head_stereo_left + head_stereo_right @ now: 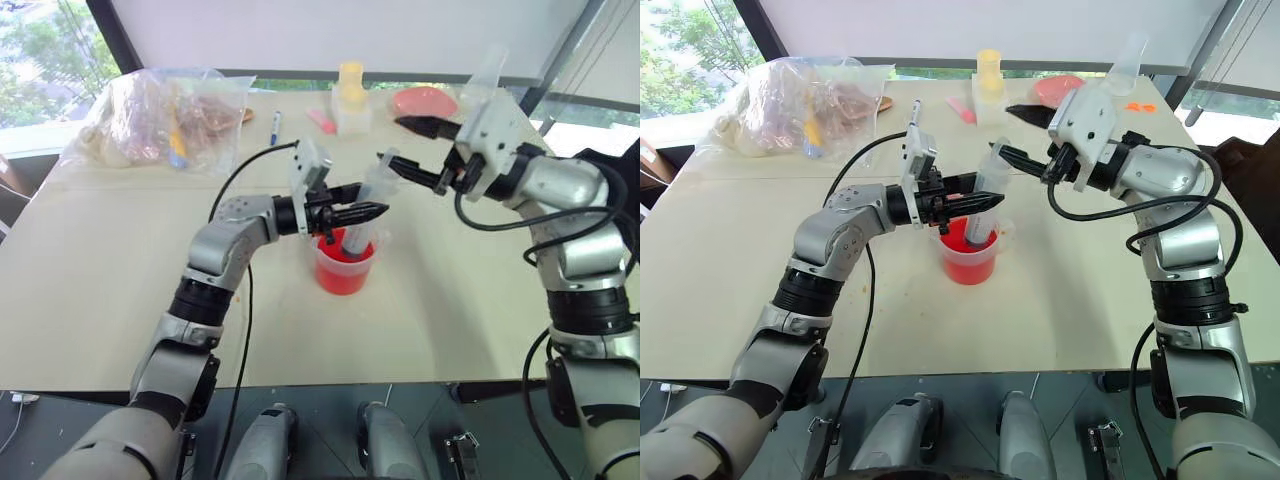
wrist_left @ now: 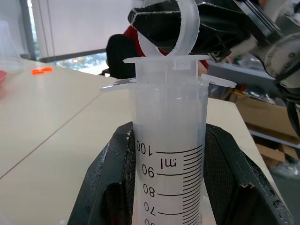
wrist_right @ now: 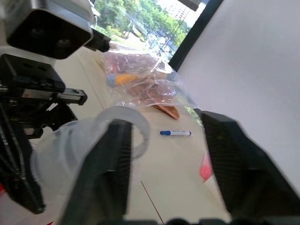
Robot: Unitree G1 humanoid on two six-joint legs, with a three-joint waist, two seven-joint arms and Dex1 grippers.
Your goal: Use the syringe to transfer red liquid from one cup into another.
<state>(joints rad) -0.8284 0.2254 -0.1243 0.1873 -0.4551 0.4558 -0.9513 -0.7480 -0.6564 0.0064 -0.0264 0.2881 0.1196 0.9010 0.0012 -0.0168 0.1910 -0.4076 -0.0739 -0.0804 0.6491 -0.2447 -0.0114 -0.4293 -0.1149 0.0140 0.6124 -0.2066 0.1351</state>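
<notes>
The spouted cup (image 1: 344,268) of red liquid (image 1: 343,275) is the landmark. The left gripper (image 1: 362,211) clamps the syringe (image 1: 372,205) barrel upright, tip down in that cup. The right gripper (image 1: 408,148), jaws part-open, straddles the plunger ring (image 3: 123,127) directly above the cup.
</notes>
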